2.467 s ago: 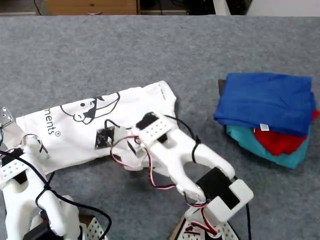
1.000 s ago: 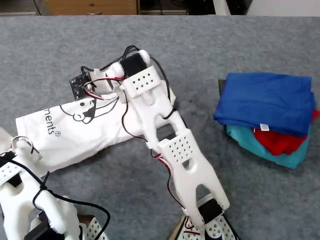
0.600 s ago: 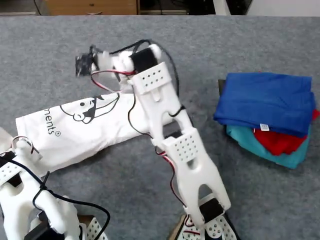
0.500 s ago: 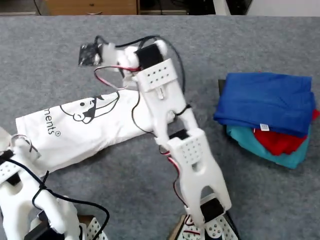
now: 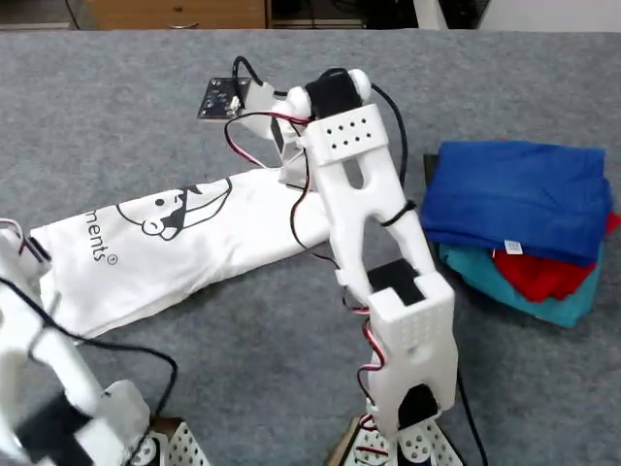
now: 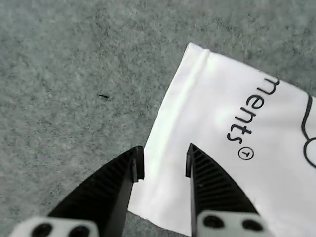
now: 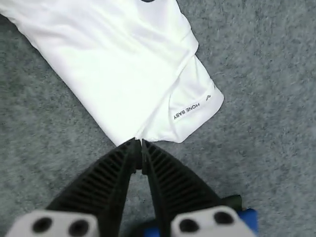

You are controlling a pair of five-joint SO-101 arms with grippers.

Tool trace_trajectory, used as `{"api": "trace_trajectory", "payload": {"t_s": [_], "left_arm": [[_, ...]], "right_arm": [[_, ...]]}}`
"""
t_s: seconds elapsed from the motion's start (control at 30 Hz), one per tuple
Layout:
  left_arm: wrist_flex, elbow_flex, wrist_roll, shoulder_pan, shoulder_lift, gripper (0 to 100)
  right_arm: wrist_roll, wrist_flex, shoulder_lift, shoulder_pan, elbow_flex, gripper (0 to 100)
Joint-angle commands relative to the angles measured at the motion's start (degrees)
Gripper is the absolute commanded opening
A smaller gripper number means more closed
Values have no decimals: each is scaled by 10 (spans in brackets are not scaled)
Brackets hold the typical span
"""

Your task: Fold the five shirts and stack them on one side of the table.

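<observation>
A white shirt [image 5: 175,243] with a black print lies as a long folded band across the table's left half. My right gripper [image 5: 284,155] is shut and hangs over the far edge of the shirt's right end. In the right wrist view its closed tips [image 7: 138,144] sit above the shirt's [image 7: 128,64] edge, and the cloth lies flat. My left gripper [image 6: 163,160] is open above the left end of the shirt [image 6: 232,123], with nothing between its fingers. Folded blue [image 5: 514,194], red [image 5: 534,272] and teal [image 5: 568,306] shirts are stacked at the right.
The grey felt table [image 5: 126,107] is bare at the far left and along the front middle. The right arm [image 5: 369,223] stretches over the table's centre, between the white shirt and the stack. The left arm [image 5: 39,349] stands at the near left corner.
The right arm moved from the shirt's near edge over to the far side, then swung right. The left arm drew back toward the left edge.
</observation>
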State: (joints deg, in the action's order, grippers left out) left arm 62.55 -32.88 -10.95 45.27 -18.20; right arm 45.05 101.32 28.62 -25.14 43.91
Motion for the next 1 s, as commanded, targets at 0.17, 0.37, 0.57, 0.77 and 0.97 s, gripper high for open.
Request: {"api": "trace_trajectory", "payload": {"t_s": [0.17,0.37,0.57,0.77,0.97], "left_arm": [[159,280,-40,4,260,154],[177,345,-67,-1,372,178],[143,356,-68,-2,451,178],[149,359,-63,-29,491,161],[156,345,-67,-55,496,22]], "right_arm": [[-34,11,-71,10,-28,5],[-34,11,-97,7,-55,5],[-34,11,-114,7,-59,5],[-34,11,-128,7,-59,5],[-50,11,-147,7,-58,5]]}}
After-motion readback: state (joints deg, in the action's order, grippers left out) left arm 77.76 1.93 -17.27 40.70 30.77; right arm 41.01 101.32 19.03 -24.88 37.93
